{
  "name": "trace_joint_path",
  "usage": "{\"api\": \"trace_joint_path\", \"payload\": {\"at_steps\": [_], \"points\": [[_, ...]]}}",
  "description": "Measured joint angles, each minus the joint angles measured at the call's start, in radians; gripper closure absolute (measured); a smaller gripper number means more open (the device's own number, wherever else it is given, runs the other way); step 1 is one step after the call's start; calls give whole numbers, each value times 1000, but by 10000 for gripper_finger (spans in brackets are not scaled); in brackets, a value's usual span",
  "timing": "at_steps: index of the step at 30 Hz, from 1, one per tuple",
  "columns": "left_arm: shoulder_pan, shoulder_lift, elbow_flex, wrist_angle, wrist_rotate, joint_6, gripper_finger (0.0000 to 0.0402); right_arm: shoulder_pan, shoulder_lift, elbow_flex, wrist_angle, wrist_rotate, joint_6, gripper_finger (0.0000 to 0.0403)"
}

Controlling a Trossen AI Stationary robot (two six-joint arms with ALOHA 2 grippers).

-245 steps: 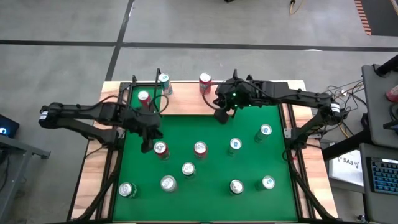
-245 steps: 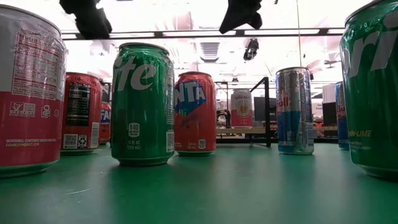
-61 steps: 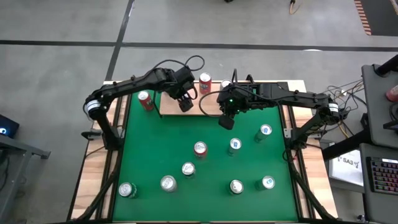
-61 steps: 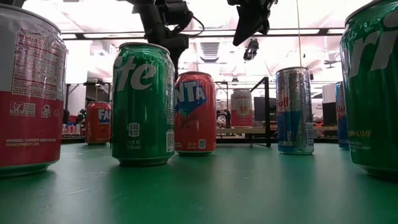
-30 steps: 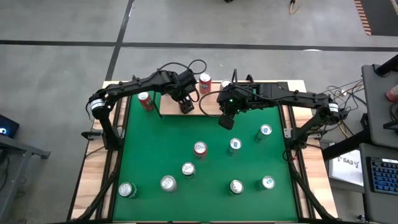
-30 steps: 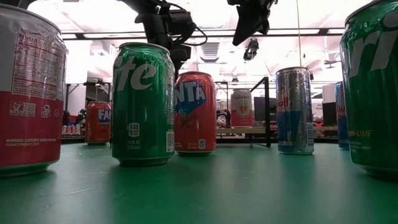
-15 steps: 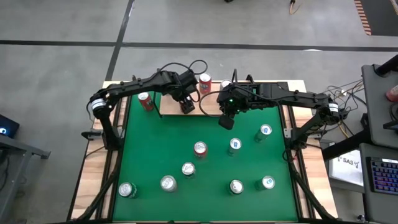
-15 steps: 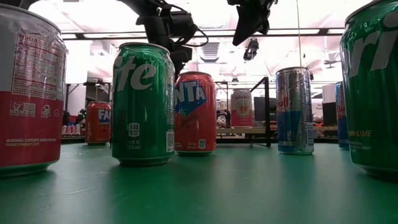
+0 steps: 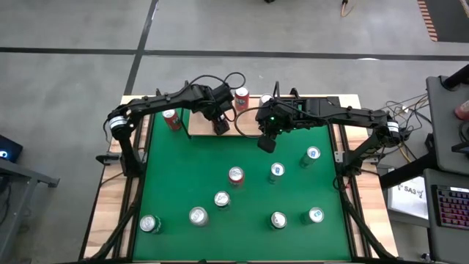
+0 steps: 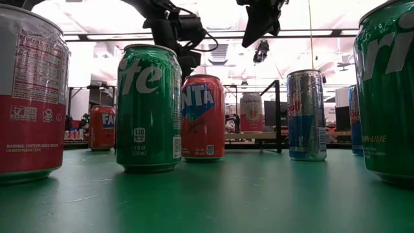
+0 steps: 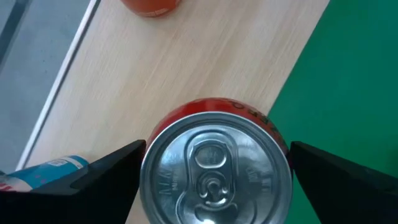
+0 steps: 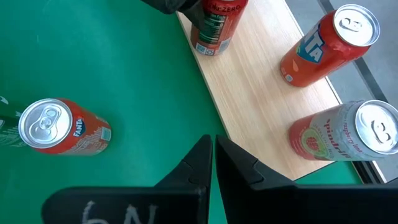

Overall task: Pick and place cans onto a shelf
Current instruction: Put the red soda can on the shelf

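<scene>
A red can (image 11: 216,174) with a silver top stands upright on the light-wood shelf (image 11: 186,68), at the board's edge beside the green mat. My left gripper (image 11: 217,149) is above it, pointing steeply down and open, with one finger close on either side of the can's wall. In the high view this gripper (image 9: 220,126) hides the can. An orange can (image 12: 329,43), a pink-and-silver can (image 12: 348,140) and a blue can (image 11: 43,171) also stand on the shelf. My right gripper (image 9: 264,143) hangs shut over the mat, just off the shelf's near edge.
Several cans stand on the green mat (image 9: 168,191), among them a red one (image 9: 236,174), a green one (image 9: 276,170) and a red one (image 9: 172,117) left of the shelf. A black wire upright (image 10: 278,116) stands at the shelf's end. Wooden borders frame the mat.
</scene>
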Motion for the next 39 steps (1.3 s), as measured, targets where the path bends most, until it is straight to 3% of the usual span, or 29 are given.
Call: {"api": "trace_joint_path", "payload": {"at_steps": [13, 20, 23, 28, 34, 39], "points": [[1, -131, 21, 6, -5, 114, 22, 0, 0, 0, 67, 0, 24, 390], [-26, -284, -17, 48, -7, 149, 69, 0, 15, -2, 182, 1, 7, 390], [-47, -375, -101, 130, 10, 182, 103, 0, 48, -2, 240, 0, -11, 390], [-80, -553, -334, 357, 130, 202, 168, -1, 121, -3, 318, 0, -19, 390], [-112, -727, -645, 677, 132, 198, 247, -1, 215, -3, 450, -1, -36, 390], [-119, -804, -831, 874, 132, 195, 312, -14, 278, -3, 526, -2, -26, 390]]}}
